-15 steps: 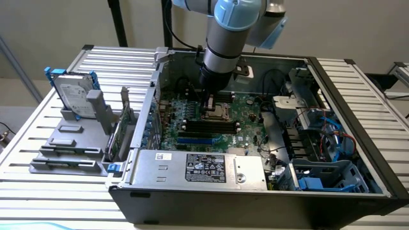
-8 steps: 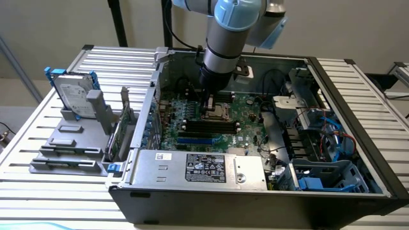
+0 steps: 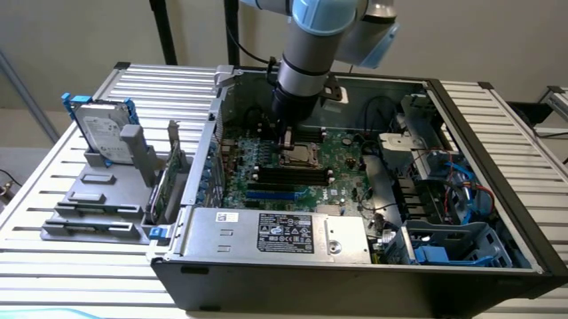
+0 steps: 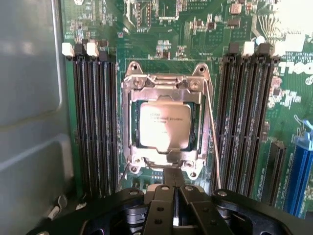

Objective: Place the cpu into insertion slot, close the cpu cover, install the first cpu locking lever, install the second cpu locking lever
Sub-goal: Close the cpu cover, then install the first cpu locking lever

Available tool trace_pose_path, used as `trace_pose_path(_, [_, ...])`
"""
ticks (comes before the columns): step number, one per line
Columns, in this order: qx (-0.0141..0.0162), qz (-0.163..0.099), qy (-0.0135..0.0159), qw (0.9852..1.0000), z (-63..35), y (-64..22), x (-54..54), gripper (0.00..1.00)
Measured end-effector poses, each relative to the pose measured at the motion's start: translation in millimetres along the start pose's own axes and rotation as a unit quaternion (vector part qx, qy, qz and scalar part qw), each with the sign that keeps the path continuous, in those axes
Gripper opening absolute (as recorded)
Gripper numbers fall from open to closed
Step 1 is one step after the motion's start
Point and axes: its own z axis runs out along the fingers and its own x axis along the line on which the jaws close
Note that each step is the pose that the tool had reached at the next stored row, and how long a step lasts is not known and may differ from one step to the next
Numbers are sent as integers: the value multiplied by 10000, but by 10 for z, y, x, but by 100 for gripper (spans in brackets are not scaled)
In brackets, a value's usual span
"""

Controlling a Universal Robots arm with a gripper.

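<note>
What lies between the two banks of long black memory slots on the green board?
In the wrist view, the insertion slot lies between them, holding the cpu, with the cpu cover framing the chip.

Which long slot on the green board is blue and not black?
The blue slot, the one lying closest to the grey power supply box. The long memory slots next to the cpu are all black.

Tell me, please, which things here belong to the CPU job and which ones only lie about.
Job in hand: cpu, cpu cover, locking lever, gripper.
Lying about: hard drive, power supply box, memory slots.
</note>
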Motion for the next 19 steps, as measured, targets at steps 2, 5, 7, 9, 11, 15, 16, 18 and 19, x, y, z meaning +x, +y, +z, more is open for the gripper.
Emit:
trace_pose_path(2, [0, -1, -1, 10000, -1, -69, 1, 11])
trace_pose_path(5, [1, -2, -1, 10000, 1, -168, 1, 11])
trace_pose_path(7, [1, -4, -1, 10000, 2, -178, 1, 11])
trace_pose_path(9, [1, -5, 0, 10000, 2, -178, 1, 11])
trace_pose_path(11, [1, -4, 1, 10000, 2, -178, 1, 11])
trace_pose_path(15, [1, -4, 1, 10000, 2, -178, 0, 11])
trace_pose_path(16, [1, -4, 1, 10000, 2, -178, 0, 11])
trace_pose_path(18, [1, -4, 0, 10000, 1, -178, 0, 11])
trace_pose_path(19, [1, -4, 1, 10000, 1, -178, 0, 11])
